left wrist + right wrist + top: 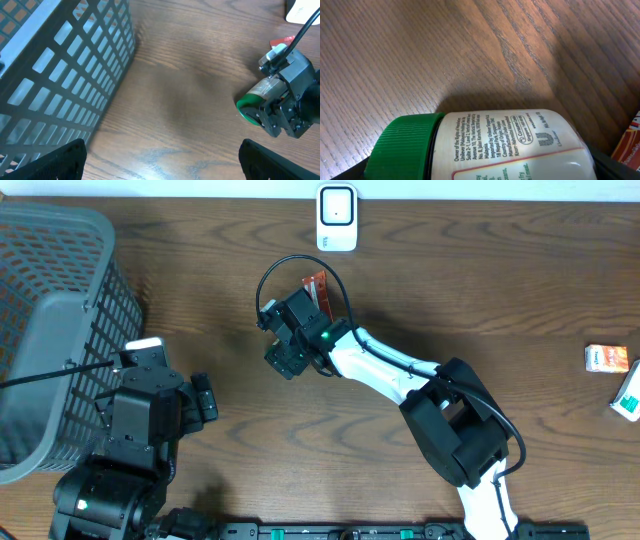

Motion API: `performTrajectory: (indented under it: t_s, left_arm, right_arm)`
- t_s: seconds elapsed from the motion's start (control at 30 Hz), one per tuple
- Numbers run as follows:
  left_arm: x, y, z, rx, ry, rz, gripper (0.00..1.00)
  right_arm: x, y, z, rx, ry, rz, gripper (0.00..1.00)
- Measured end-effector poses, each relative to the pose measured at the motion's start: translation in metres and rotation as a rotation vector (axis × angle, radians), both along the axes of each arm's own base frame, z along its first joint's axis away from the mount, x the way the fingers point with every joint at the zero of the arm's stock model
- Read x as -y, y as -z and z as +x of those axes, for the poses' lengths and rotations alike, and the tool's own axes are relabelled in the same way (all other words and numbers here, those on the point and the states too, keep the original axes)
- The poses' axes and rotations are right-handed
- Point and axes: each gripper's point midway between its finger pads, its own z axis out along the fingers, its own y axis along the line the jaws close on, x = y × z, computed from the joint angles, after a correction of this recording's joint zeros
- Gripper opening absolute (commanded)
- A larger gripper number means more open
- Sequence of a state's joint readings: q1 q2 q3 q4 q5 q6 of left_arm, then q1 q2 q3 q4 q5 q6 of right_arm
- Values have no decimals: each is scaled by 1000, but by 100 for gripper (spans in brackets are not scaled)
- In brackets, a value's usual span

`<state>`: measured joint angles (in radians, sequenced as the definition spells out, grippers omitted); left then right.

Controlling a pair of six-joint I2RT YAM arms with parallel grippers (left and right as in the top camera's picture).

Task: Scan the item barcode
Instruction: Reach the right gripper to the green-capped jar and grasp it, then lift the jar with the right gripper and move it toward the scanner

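Observation:
A cream-labelled jar (520, 145) with a green ribbed lid (402, 147) lies on its side on the wooden table (480, 270). My right gripper (480, 172) is closed over it end to end, with dark fingers (605, 162) against the base and the lid. The left wrist view shows the jar (262, 92) under the right gripper (280, 117). In the overhead view the right gripper (288, 350) covers the jar. The white scanner (337, 218) stands at the far edge. My left gripper (162, 162) is open over bare wood beside the basket.
A grey mesh basket (60, 320) fills the left side, close to the left arm. A red packet (318, 285) lies just beyond the right gripper. An orange box (608, 358) and a white box (628, 395) with green marking sit at the right edge.

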<state>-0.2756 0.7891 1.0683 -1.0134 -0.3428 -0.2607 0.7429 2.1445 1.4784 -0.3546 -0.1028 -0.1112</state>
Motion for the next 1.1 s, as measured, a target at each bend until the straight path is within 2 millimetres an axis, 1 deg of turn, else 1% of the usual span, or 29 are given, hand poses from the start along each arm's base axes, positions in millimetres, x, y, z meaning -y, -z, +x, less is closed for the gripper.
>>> performTrajectory:
  t_s: [0.13,0.23,0.3,0.43,0.5,0.6,0.73,0.97,1.1]
  left_arm:
    - [0,0,0,0,0,0,98]
    - [0,0,0,0,0,0,98]
    - [0,0,0,0,0,0,98]
    - [0,0,0,0,0,0,98]
    - [0,0,0,0,0,0,98]
    - [0,0,0,0,0,0,98]
    - [0,0,0,0,0,0,98]
    - [0,0,0,0,0,0,98]
    - [0,0,0,0,0,0,98]
  right_arm:
    - [1,0,-2,-11,1,-7,60]
    - [4,0,-7,-51,-4,-14,61]
    - [6,-2,-13,-98,-12,-16,60]
    - [12,-6,-32,-235,-28,-8,65]
    - [16,-13,-38,-303,-30,4,65]
    - [23,-28,-44,-406,-25,40,65]
    - [38,-51,-50,-554,-23,115,65]
    - [70,-88,-58,-801,-32,343,64]
    - [89,-108,-56,-874,-31,469,63]
